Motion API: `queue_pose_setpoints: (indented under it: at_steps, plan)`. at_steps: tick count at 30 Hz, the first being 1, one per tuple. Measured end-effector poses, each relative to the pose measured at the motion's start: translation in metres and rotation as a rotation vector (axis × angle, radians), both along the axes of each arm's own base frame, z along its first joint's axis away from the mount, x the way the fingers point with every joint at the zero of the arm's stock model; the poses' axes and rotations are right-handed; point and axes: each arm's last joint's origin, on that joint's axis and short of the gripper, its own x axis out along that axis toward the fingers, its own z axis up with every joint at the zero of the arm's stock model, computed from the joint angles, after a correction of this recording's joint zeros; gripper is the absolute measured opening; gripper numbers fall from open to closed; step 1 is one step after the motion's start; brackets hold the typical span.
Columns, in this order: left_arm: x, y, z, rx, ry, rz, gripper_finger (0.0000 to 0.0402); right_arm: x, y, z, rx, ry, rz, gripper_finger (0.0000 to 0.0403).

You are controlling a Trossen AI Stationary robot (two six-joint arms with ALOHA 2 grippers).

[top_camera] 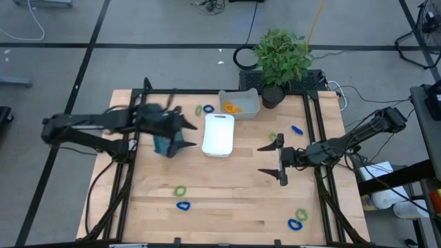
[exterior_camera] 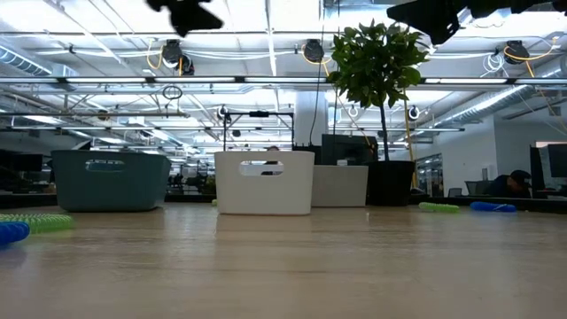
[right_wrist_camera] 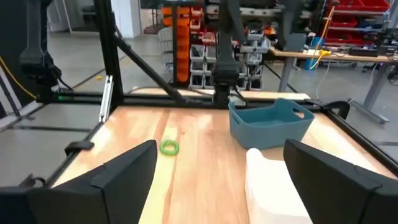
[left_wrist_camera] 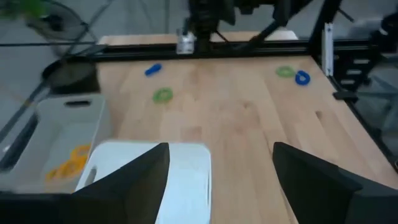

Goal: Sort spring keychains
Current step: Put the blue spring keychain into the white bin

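Spread and empty above the wooden surface [top_camera: 227,186]: left hand [top_camera: 187,135] at nine o'clock, right hand [top_camera: 277,160] at three. Small coiled plastic spring keychains [top_camera: 180,191] scattered around, orange ones in the grey tray [top_camera: 239,103] at twelve.

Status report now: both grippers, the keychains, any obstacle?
Left gripper open, empty, beside the white tray. Right gripper open, empty, over bare table. Spring keychains lie scattered loose; orange ones already in the far tray. Nothing blocking.
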Motion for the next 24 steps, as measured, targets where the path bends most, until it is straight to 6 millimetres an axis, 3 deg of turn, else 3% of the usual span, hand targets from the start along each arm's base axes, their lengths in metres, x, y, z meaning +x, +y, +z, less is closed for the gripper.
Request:
queue_pose_setpoints:
  at_steps: [5, 11, 19, 24]
  plan:
    - [-0.042, -0.017, -0.018, -0.041, -0.064, 0.069, 0.0281, 0.000, -0.001, -0.002, -0.015, 0.022, -0.032, 0.0339]
    - [-0.070, -0.034, -0.032, -0.070, -0.115, 0.030, 0.0288, -0.001, -0.002, -0.003, -0.026, 0.028, -0.104, 0.0339]
    - [-0.078, -0.049, -0.050, -0.048, -0.138, 0.041, 0.0286, -0.007, -0.010, -0.005, -0.081, 0.109, -0.239, 0.0338]
    - [-0.077, -0.054, -0.053, -0.054, -0.126, 0.024, 0.0279, -0.018, -0.023, 0.017, -0.039, 0.268, -0.317, 0.0338]
